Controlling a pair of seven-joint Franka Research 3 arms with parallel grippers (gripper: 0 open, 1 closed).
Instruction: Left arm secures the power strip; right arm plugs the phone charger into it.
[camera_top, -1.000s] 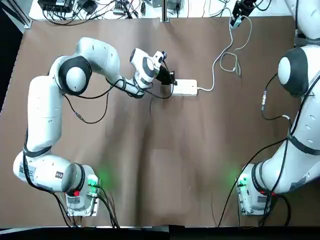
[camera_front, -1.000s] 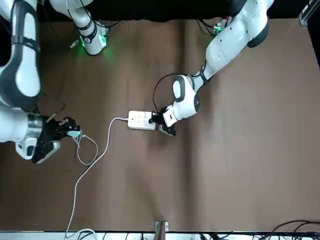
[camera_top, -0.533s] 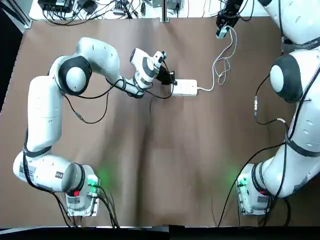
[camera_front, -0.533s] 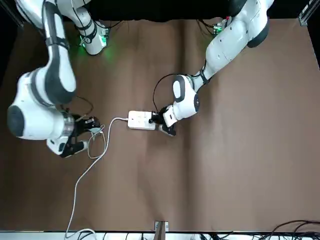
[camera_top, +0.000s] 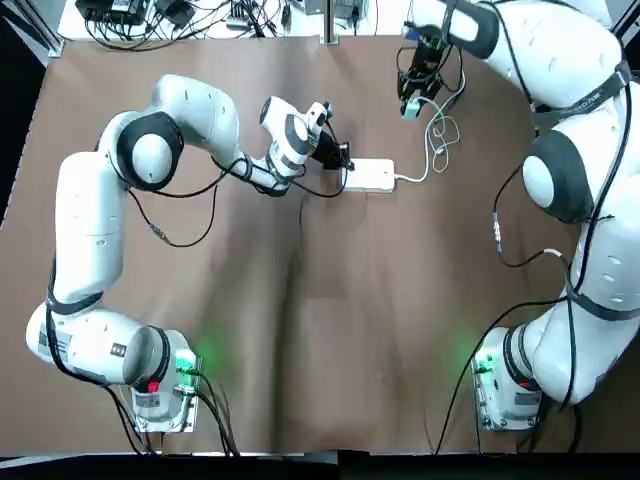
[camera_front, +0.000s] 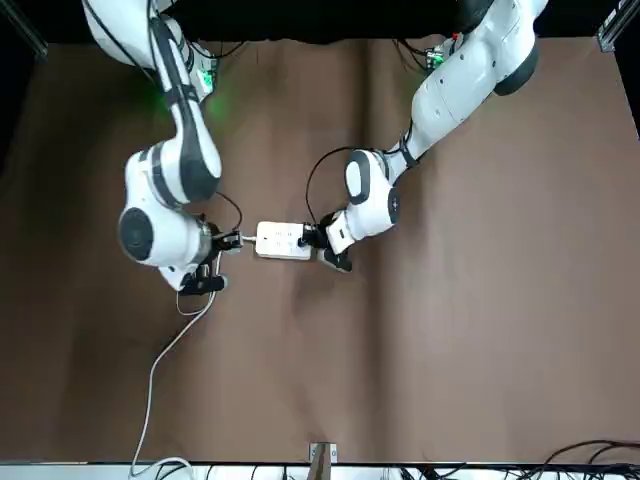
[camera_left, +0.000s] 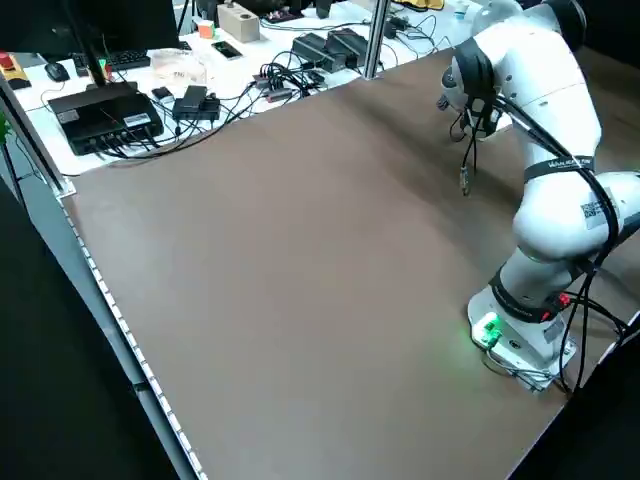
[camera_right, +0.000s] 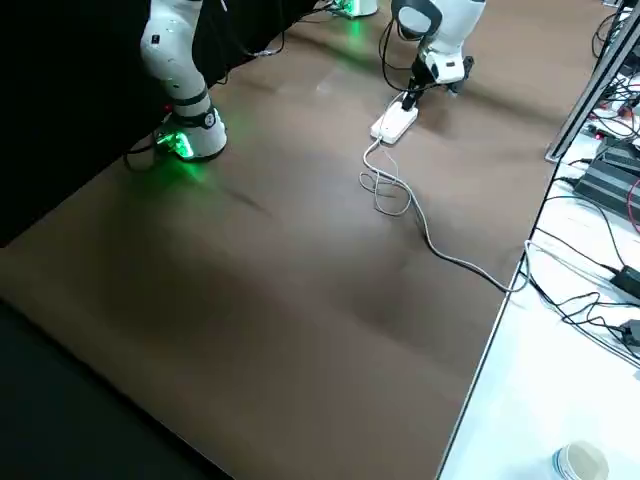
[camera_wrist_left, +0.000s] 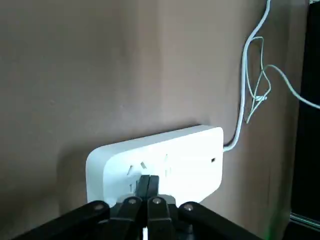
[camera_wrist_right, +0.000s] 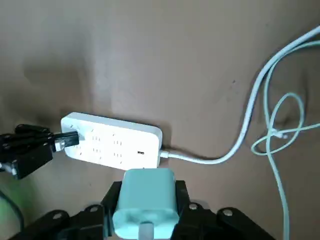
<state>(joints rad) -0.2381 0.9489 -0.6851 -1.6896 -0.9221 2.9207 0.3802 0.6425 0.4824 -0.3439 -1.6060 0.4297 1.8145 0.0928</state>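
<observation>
From overhead, we see our right gripper (camera_top: 412, 100) far nearer the power strip (camera_top: 369, 176) than half a second ago, when it hung at the table's far edge; it now sits just beyond the strip's cord end. The strip has not shifted. Our left gripper (camera_top: 343, 163) is pressed on the strip's other short end, away from the cord, as before. We judge the carry nearly over and the alignment still ahead.

From the front, the right gripper (camera_front: 212, 262) is raised beside the thick white cord (camera_front: 165, 345), which trails off toward the near table edge. The brown table (camera_front: 480, 330) is bare on every other side of the strip, so there is open room for the approach.

In the left wrist view, the left fingers (camera_wrist_left: 148, 186) are closed together, tips bearing on the strip's end beside its sockets.

In the right wrist view, the right fingers are clamped on the teal phone charger (camera_wrist_right: 145, 198), with the strip's socket face below and apart from it. The charger's thin cable (camera_wrist_right: 282, 131) loops beside the cord, and we think it could snag there.
</observation>
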